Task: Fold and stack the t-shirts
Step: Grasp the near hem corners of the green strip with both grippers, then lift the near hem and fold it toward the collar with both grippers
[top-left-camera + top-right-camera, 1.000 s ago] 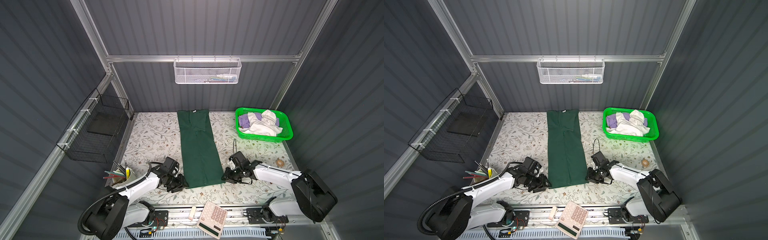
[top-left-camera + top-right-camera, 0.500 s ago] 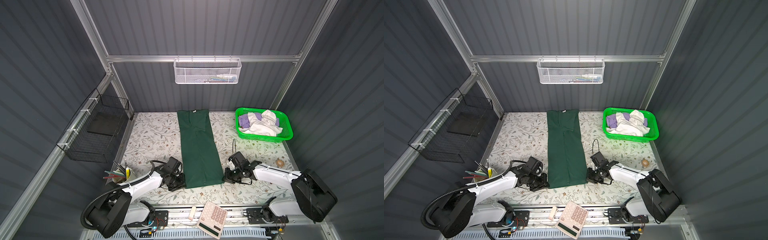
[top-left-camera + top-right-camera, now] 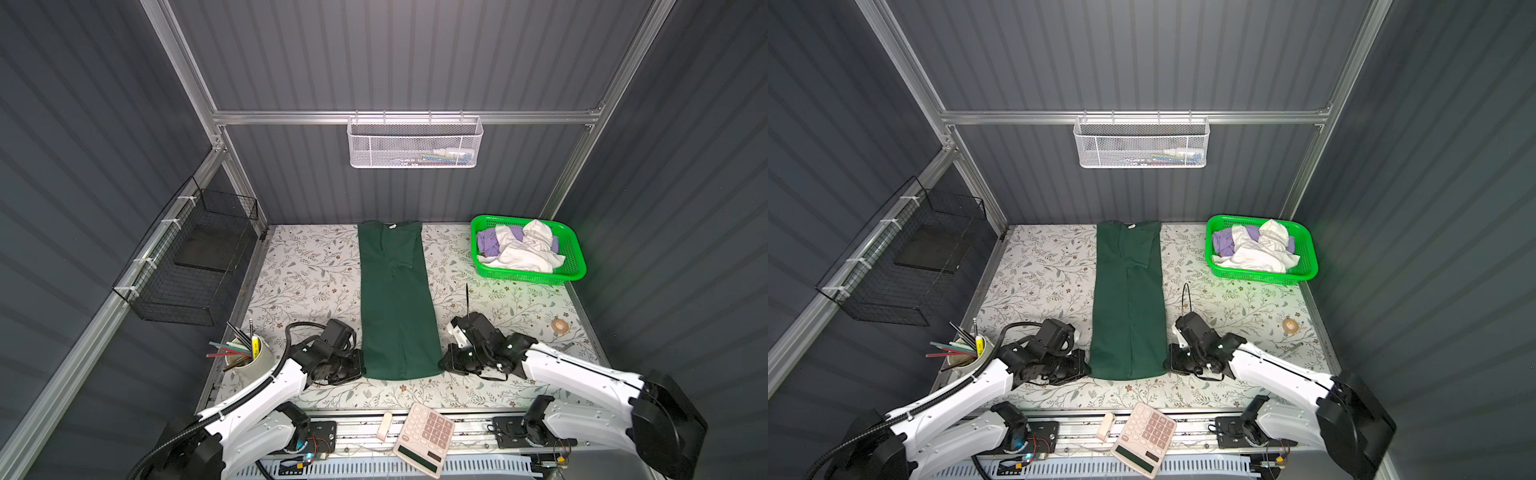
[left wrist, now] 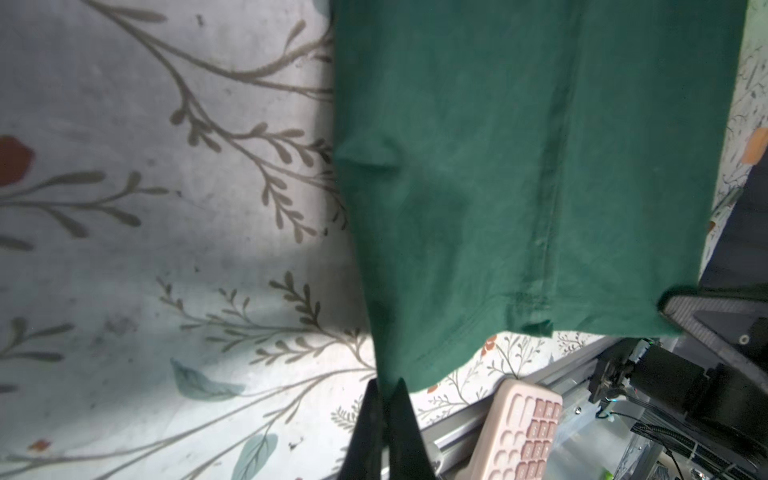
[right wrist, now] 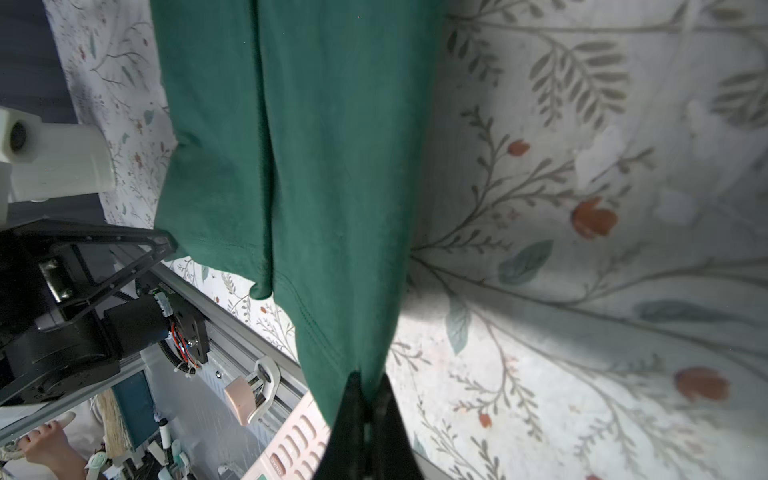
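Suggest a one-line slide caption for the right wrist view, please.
Right claw pinches the hem corner of the dark green t-shirt, lying on the floral tablecloth.

Centre of frame: dark green tee (image 3: 395, 299), plain, no print; white neck label (image 3: 392, 226) at its top edge. Desk (image 3: 307, 274): off-white w/ grey-green leafy twigs & small rust-red flowers. Upper right: basket (image 3: 528, 276), bright green mesh; inside it white tee (image 3: 523, 257) & lavender tee (image 3: 488, 243). Wire bin (image 3: 415, 145) on back wall: white. Wire rack (image 3: 195, 257) at left: black. Calculator (image 3: 424, 440) at bottom: pale pink, dark display. Arms (image 3: 266, 390): white shells, black joints. Left hand (image 4: 386, 386) & right hand (image 5: 369, 380): black. Walls (image 3: 415, 62): dark grey, ribbed. Tape roll (image 3: 559, 326) at right: tan.
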You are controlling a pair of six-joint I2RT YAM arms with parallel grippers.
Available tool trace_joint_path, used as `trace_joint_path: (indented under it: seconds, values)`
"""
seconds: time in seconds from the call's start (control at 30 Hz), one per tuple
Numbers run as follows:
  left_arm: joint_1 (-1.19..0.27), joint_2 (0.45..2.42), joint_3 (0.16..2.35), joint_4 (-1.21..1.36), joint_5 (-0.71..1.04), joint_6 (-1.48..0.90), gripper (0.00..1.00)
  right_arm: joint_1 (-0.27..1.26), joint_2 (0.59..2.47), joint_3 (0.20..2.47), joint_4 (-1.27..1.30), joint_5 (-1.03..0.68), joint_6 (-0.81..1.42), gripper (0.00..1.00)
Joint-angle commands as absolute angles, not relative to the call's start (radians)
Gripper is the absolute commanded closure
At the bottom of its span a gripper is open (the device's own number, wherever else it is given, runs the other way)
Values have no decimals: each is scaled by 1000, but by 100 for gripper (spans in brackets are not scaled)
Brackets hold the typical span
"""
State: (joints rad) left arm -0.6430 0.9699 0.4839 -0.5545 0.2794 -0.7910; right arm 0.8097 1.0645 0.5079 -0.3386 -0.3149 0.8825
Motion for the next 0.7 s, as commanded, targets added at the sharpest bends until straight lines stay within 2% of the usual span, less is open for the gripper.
trace_joint_path:
  seconds: [0.0, 0.07, 0.2, 0.27, 0.4, 0.67]
  values:
    - [-655, 917, 536, -712, 313, -736, 100, 866, 961, 429, -408, -229, 1023, 100]
    - [-655, 862, 552, -706, 356, -736, 100, 875, 908, 409, -414, -209, 1050, 100]
    - [-655, 817, 668, -752, 266, -729, 100, 872, 888, 507, -504, -113, 1016, 100]
    - [-655, 835, 720, -770, 224, -713, 100, 863, 926, 600, -546, -77, 970, 100]
    - [-655, 849, 765, -740, 126, -704, 100, 793, 1032, 762, -569, -113, 880, 100]
    - [-655, 964, 875, -642, -50, -668, 100, 679, 1180, 951, -512, -135, 742, 100]
